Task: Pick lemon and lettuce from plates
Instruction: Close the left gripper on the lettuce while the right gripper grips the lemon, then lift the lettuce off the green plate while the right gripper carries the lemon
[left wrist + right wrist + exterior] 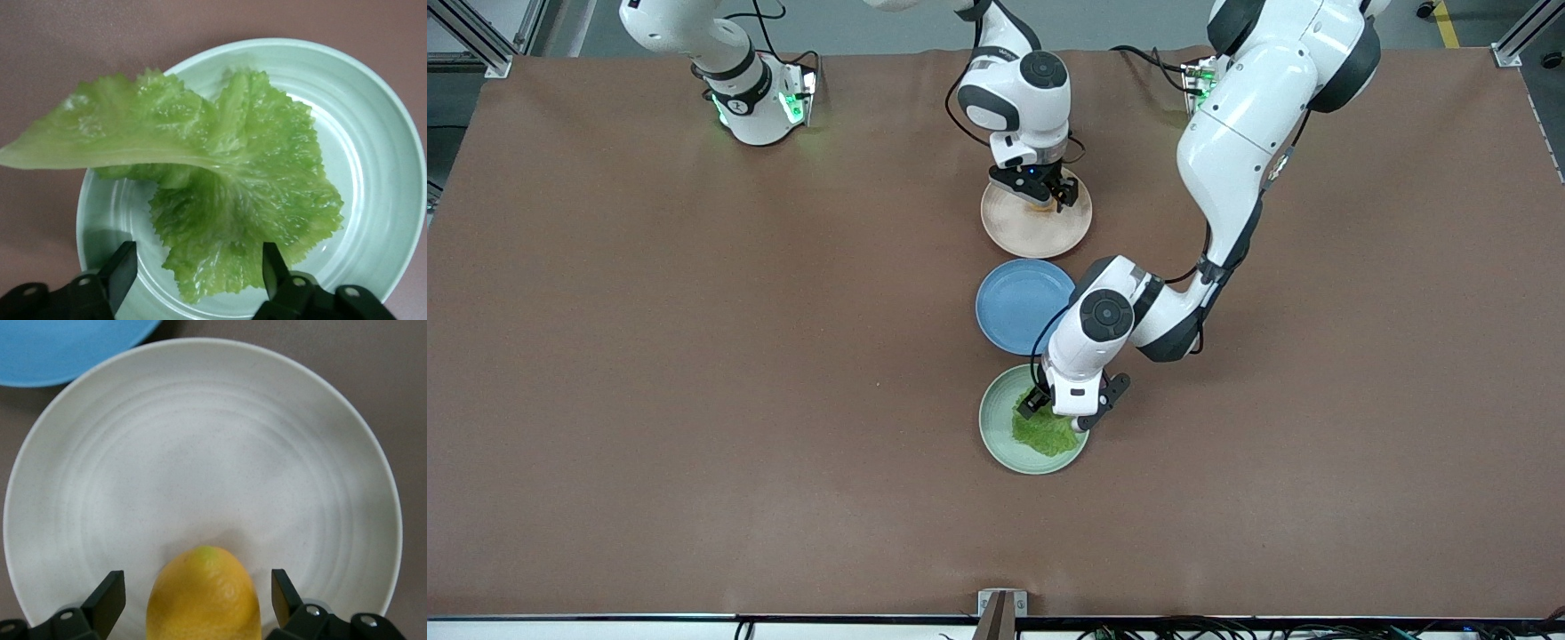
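A brown table [694,356] carries three plates in one row. The beige plate [1023,236] is farthest from the front camera, the blue plate [1014,302] sits in the middle, and the mint plate [996,427] is nearest. The lettuce [227,193] lies on the mint plate; the left gripper [199,273] is low over it, fingers wide on either side of the leaf edge. The lemon [203,597] rests on the beige plate between the spread fingers of the right gripper [199,597], not touched.
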`<action>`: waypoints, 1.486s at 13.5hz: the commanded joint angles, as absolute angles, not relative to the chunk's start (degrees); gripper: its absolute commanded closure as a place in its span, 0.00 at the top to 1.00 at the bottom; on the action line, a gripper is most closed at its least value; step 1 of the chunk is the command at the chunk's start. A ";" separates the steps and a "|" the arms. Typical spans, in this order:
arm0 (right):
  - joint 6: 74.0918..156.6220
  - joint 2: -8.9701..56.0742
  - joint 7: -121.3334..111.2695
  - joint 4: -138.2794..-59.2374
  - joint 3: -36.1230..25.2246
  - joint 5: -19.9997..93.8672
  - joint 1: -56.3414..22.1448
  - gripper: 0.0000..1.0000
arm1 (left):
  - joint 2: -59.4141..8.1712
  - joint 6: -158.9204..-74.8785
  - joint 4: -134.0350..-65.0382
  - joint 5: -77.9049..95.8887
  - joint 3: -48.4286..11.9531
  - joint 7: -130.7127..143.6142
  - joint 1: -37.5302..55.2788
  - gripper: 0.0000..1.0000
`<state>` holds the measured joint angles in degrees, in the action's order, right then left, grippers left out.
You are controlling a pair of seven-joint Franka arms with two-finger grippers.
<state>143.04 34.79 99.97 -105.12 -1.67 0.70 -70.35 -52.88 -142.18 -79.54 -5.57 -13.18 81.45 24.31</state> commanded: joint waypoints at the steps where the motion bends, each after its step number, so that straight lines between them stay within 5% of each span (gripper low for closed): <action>1: 143.00 35.33 102.83 -104.24 -2.46 -0.62 -71.45 0.95 | -53.35 -142.65 -78.84 -7.38 -12.74 82.79 24.61 0.55; 3: 143.09 35.42 102.92 -104.24 -2.46 -0.53 -71.46 0.90 | -53.26 -142.65 -78.84 -7.38 -12.74 82.71 24.61 0.41; 5: 143.09 35.42 102.92 -104.24 -2.46 -0.61 -71.46 0.72 | -53.00 -142.65 -78.84 -7.30 -12.74 82.71 24.43 0.31; 8: 142.21 35.07 102.05 -104.24 -2.46 -0.53 -70.85 0.06 | -52.65 -142.65 -78.66 -7.21 -12.83 82.79 24.35 0.19; 16: 130.45 22.86 73.53 -104.15 -2.64 0.00 -54.17 0.01 | -44.14 -141.51 -78.40 -6.42 -13.18 82.79 21.90 0.03; 20: 126.74 17.68 51.30 -110.10 -2.64 0.35 -39.85 0.01 | -34.92 -131.77 -81.63 -6.33 -14.67 81.65 16.63 0.01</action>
